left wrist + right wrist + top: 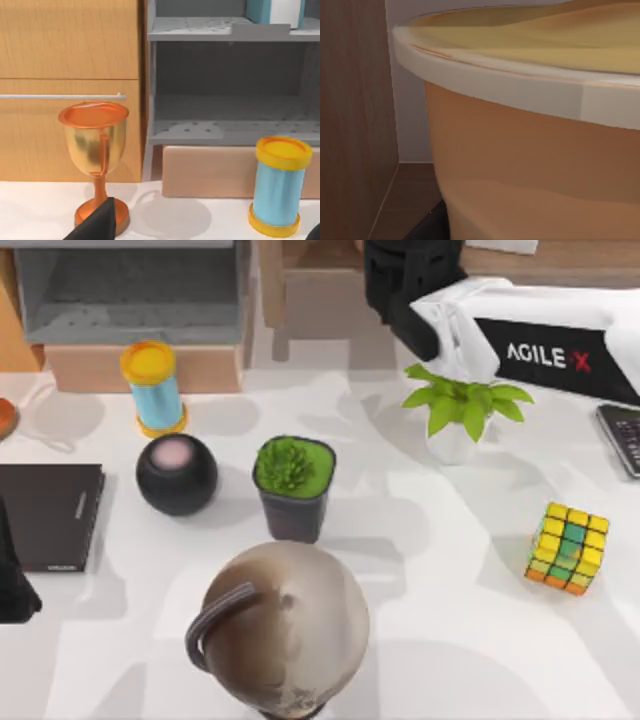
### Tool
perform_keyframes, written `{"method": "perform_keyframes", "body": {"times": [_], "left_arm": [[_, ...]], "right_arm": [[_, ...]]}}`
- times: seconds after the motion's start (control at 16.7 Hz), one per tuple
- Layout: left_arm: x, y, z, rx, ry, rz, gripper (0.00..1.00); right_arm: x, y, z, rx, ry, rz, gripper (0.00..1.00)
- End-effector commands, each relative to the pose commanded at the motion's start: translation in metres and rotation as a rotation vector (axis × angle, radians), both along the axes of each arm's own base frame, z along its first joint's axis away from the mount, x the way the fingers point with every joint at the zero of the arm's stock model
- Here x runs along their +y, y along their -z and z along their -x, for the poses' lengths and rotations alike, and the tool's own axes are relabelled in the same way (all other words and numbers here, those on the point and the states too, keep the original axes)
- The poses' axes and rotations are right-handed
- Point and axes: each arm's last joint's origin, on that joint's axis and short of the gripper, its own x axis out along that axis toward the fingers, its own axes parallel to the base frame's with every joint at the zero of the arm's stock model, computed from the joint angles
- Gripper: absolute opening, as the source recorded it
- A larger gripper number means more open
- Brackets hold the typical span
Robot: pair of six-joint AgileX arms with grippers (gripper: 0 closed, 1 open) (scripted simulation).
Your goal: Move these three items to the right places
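Note:
The puzzle cube (pixel 570 548) of yellow, green and orange squares sits on the table at the right, untouched. A teal-covered book (pixel 276 10) with white pages stands on the upper level of the grey shelf (pixel 225 130). My left gripper (pixel 95 227) is low at the table's left edge, facing the shelf, with a gold cup (pixel 95 145) close in front of it. My right gripper (pixel 405 295) reaches over the back of the table, up against a large tan bowl (pixel 535 165) with a pale rim.
A thin black book (pixel 45 515) lies at the left and a black calculator (pixel 622 435) at the right edge. Between them stand a yellow-capped blue cylinder (pixel 153 388), a black round speaker (pixel 177 473), a succulent in a dark pot (pixel 293 485), a leafy plant (pixel 462 410) and a globe (pixel 280 630).

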Motion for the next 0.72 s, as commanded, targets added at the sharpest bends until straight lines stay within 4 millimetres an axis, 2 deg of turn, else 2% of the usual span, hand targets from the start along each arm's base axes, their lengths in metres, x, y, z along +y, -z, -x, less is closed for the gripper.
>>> {"method": "perform_keyframes", "body": {"times": [0.18,0.3,0.6,0.72], "left_arm": [[0.000,0.000,0.000,0.000,0.000,0.000,1.00],[0.000,0.000,0.000,0.000,0.000,0.000,1.00],[0.000,0.000,0.000,0.000,0.000,0.000,1.00],[0.000,0.000,0.000,0.000,0.000,0.000,1.00]], "right_arm": [[-0.001,-0.004,0.003,-0.005,0.005,-0.002,0.00],[-0.004,-0.009,0.013,-0.010,0.014,0.000,0.00],[0.006,-0.008,0.068,0.007,-0.023,0.008,0.00],[0.004,-0.010,0.079,0.000,-0.011,0.001,0.00]]}}
